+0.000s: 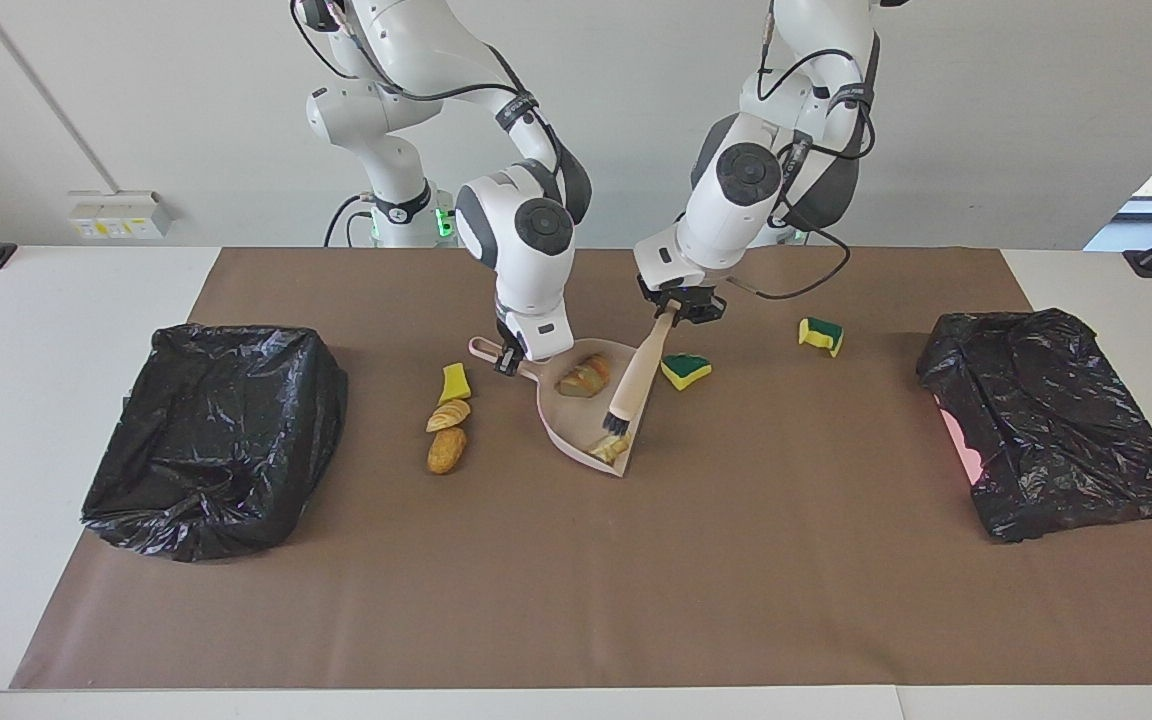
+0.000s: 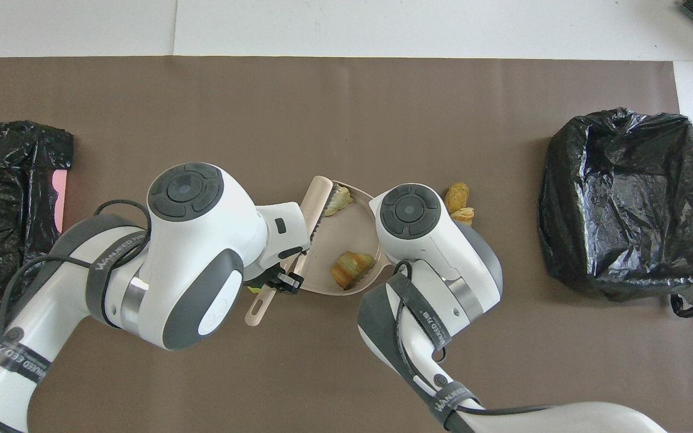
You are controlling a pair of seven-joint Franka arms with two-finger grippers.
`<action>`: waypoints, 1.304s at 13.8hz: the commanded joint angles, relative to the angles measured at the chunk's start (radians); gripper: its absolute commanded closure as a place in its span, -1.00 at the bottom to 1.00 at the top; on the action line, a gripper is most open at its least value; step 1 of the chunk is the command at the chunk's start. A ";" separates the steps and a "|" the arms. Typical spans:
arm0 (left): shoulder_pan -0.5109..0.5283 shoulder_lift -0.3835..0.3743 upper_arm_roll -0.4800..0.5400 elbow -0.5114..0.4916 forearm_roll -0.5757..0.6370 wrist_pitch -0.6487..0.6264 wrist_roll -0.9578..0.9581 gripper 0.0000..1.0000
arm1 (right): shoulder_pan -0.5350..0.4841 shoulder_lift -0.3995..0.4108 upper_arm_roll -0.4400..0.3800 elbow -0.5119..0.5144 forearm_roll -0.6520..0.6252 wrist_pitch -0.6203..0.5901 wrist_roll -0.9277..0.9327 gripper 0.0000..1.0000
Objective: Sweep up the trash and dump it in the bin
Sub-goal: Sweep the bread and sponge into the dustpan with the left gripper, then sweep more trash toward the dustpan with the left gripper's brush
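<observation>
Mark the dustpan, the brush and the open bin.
dustpan (image 1: 576, 420), facing view, bare floor of its scoop.
brush (image 1: 636, 380), facing view, middle of its beige handle.
open bin (image 1: 226, 420), facing view, black liner inside.

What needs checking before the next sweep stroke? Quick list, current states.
1. Right gripper shut on dustpan handle: ok.
2. Left gripper shut on brush handle: ok.
3. Two pastry pieces inside pan, one at the back, one at the lip under the bristles: ok, though the lip piece may slip out.
4. Sponge scrap beside the pan, toward the left arm's end, unswept: not ok.
5. Second sponge scrap farther toward that end: not ok.
6. Three pieces on the pan's closed side, toward the right arm's end: not ok.
</observation>
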 commanded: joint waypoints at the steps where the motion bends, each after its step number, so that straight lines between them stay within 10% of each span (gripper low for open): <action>1: 0.038 -0.053 0.005 -0.009 -0.017 -0.129 0.002 1.00 | 0.000 0.002 0.003 0.002 -0.018 0.000 0.021 1.00; 18: 0.052 -0.274 0.000 -0.540 0.049 0.153 -0.609 1.00 | -0.012 0.003 0.002 0.001 -0.076 -0.014 -0.197 1.00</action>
